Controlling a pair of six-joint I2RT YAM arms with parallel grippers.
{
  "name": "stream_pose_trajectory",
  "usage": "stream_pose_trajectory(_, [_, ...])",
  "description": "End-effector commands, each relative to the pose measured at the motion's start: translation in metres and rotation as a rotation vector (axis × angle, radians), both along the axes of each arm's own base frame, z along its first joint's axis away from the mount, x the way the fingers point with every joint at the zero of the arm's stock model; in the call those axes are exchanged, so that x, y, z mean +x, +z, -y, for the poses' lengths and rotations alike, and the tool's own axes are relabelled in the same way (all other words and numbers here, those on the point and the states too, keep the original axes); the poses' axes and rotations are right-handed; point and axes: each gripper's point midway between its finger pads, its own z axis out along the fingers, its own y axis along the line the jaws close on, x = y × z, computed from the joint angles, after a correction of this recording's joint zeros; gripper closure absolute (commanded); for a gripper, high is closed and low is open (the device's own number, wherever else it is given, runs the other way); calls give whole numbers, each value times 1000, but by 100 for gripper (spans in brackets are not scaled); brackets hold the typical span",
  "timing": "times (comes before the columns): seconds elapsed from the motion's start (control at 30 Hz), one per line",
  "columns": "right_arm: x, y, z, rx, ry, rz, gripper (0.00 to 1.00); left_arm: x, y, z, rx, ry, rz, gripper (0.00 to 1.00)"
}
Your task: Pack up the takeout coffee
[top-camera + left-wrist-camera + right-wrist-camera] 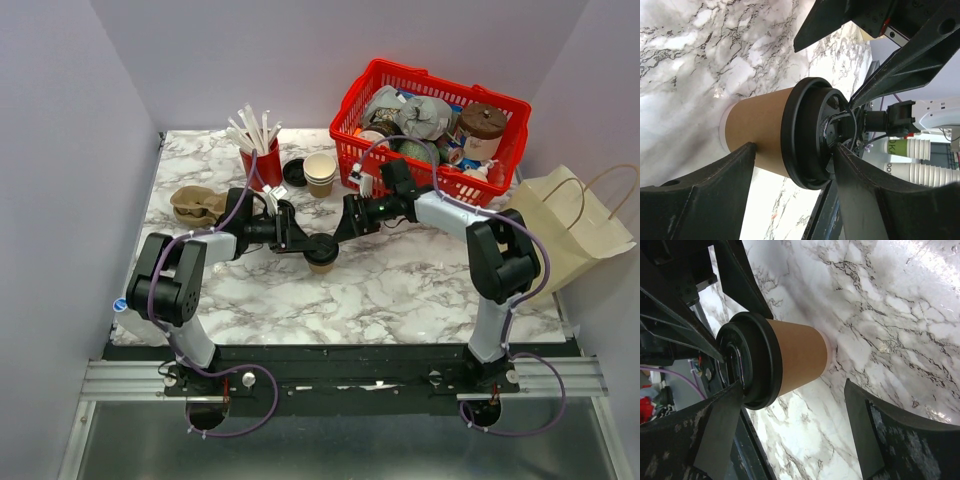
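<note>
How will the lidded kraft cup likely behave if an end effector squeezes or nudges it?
The kraft cup is paper-walled, so a hard squeeze probably dents it. Narrower at its base than at the black lid, it may tip if pushed high. The lid hides its fill, so weight is unclear.

Green lettering, seemingly "OK", runs along one stack of white paper cups (920,147) at the edge of the left wrist view; a neighbouring stack (932,172) shows "oo". Packaging print in the red basket (450,84) is too blurred to read.
</note>
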Motion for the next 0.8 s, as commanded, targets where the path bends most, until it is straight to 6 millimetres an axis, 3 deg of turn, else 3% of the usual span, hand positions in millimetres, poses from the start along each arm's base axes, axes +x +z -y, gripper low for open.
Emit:
stream_pose_trajectory(0.0, [-3,-24,1,-17,-13,-76,11,-2,-33,-6,46,26,-77,30])
stream_pose_trajectory(0.17, [-6,-44,8,-71,-53,-112,13,-4,-43,-9,60,27,-92,31])
stream_pose_trajectory(0.3, [-9,-44,11,-80,-60,-119,14,1,-37,-8,61,25,-64,30])
stream_pose_trajectory(0.37, [-12,-31,8,-39,-16,-83,14,5,-21,-6,43,16,-19,25])
stream_pose_trajectory(0.53, [-2,28,1,40,34,89,7,22,21,-4,35,15,113,15])
stream_pose_trajectory(0.77, [2,70,3,50,84,232,3,32,59,-9,84,7,279,9])
